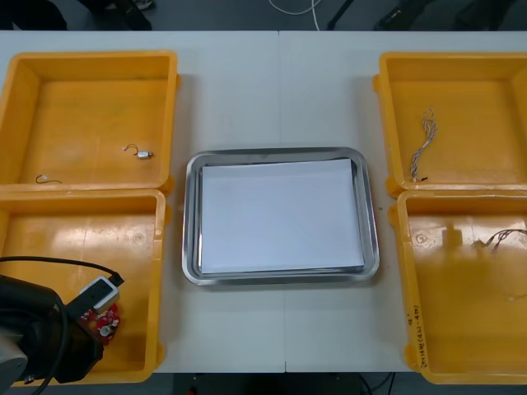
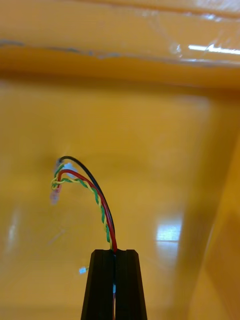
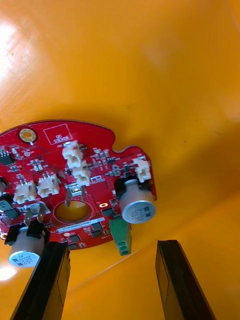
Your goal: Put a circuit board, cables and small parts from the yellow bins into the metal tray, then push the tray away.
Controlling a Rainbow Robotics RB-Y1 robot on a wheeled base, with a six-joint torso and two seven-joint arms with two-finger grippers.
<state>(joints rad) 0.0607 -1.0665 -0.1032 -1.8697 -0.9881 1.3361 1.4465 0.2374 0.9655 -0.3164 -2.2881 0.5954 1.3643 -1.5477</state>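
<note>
A round red circuit board (image 3: 75, 185) lies on the floor of the near left yellow bin (image 1: 49, 239). My left gripper (image 3: 110, 245) is open just short of the board, one finger over the board's edge. From the front the board (image 1: 105, 321) peeks out beside the left gripper (image 1: 92, 322). My right gripper (image 2: 114, 252) is shut on a red, black and yellow-green cable (image 2: 95, 195), which curves up from between the fingers inside an orange bin. In the front view that cable (image 1: 501, 239) lies in the near right bin (image 1: 445, 288). The metal tray (image 1: 191, 222), white inside, sits between the bins.
The far left bin (image 1: 90, 99) holds two small metal parts (image 1: 142, 153) (image 1: 45, 178). A twisted grey-white cable (image 1: 422, 144) lies in the far right bin (image 1: 478, 90). Bare table stretches beyond the tray's far rim.
</note>
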